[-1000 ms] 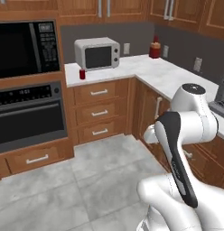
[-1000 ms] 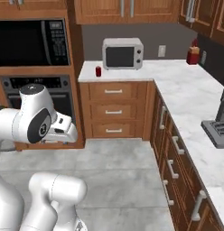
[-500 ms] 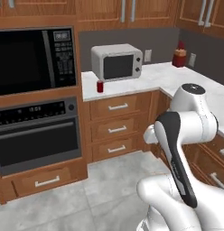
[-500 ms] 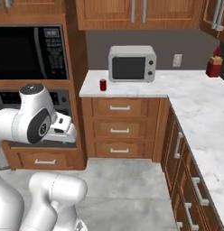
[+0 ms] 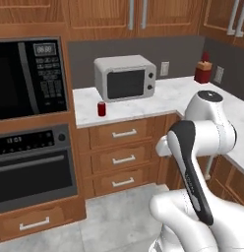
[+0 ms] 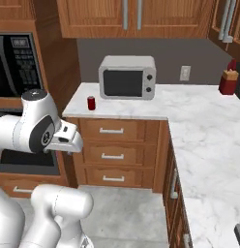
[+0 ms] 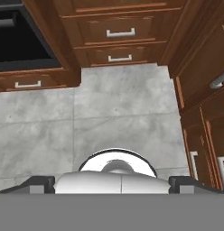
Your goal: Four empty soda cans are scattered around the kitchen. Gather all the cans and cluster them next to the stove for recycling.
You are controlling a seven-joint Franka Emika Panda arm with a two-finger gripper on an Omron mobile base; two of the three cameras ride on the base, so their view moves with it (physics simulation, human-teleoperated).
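Note:
One soda can (image 5: 101, 109), small and red-looking, stands upright on the white marble counter (image 5: 168, 98) just left of the microwave; in the right base view the same can (image 6: 91, 102) sits near the counter's left end. My gripper (image 7: 112, 182) is open and holds nothing, pointing down at the grey tile floor in front of the drawers. The arm is folded close to the base, well below and short of the can. The stove is out of view.
A grey microwave (image 5: 125, 78) sits on the counter behind the can. A black wall oven (image 5: 30, 162) and built-in microwave (image 5: 25, 78) fill the left. Wooden drawers (image 6: 114, 152) stand under the counter. A red knife block stands at the back right. The counter runs along the right side (image 6: 214, 160).
The base has moved, so the whole scene shifted: the microwave and can have come closer and toward the middle. The arm kept its folded pose and the gripper stayed open.

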